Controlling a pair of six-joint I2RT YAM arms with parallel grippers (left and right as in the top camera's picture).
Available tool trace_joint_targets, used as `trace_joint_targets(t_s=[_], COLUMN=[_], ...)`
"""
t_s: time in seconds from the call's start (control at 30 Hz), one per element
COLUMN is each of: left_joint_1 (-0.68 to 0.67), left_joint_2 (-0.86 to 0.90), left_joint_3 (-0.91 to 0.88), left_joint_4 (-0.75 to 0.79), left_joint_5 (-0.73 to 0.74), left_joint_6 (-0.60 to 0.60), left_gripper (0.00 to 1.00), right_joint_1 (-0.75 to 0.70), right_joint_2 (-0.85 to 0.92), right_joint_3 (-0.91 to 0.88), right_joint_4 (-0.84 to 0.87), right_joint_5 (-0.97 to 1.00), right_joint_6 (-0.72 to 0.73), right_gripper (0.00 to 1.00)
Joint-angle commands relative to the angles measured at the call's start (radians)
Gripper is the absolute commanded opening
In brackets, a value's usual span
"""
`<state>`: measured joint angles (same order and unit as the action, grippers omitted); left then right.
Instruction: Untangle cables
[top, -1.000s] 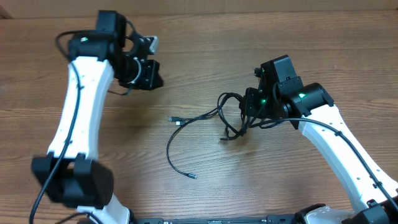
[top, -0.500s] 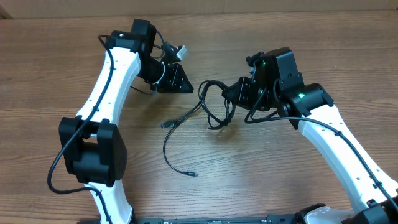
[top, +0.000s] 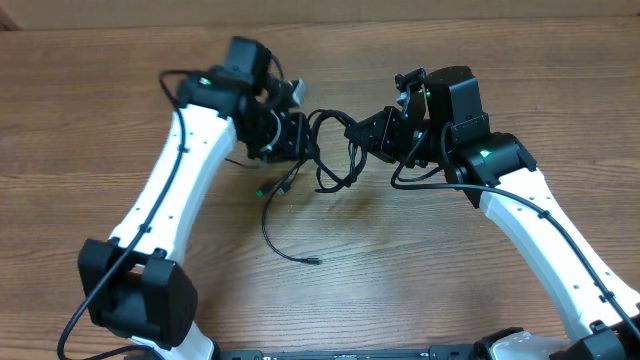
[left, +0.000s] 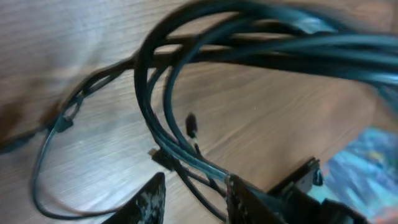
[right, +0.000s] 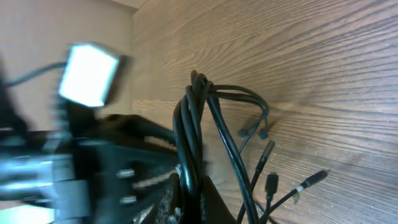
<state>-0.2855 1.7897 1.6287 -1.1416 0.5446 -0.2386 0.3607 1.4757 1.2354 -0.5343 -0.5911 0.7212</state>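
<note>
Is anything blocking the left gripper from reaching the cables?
Nothing visible. The cables hang directly ahead of the open left gripper, strands passing between its fingers; the right gripper holds the bundle from the opposite side.

I'm getting the overhead view evenly lit, and sharp except for the motion-blurred left arm. Soft, warm light is falling from above onto the wooden counter (top: 90, 150), and the cables (top: 335, 170) and both arms are casting only faint, diffuse shadows. A small green light (top: 487, 153) is glowing on the right arm.

The left wrist picture is smearing badly. The strands nearest the lens are blurring into thick streaks along the top, the wood grain is going soft, and a bluish patch (left: 367, 162) at lower right is reading as pure blur.

On the right wrist picture, the left half is dissolving in motion blur and a white rectangle (right: 90, 73) is blowing out to glare. The grain on the right is showing crisp.
</note>
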Motion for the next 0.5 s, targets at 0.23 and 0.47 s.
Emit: trace_joint_targets(t_s=[0.23,0.47], left_joint_1=[-0.023,-0.034], left_joint_2=[0.011,0.014], left_joint_3=[-0.277,-0.295], left_joint_4=[0.461,0.570], left_joint_5=[-0.028,-0.027], left_joint_6=[-0.351,-0.392], left_gripper=[0.37,0.04], right_joint_1=[0.004,0.003], right_joint_2=[-0.008,-0.008], right_joint_3=[0.002,0.002], right_joint_4=[0.005,-0.056], right_joint_5=[-0.040,-0.031], right_joint_6=[-0.023,-0.058], right_gripper=[0.04,0.04])
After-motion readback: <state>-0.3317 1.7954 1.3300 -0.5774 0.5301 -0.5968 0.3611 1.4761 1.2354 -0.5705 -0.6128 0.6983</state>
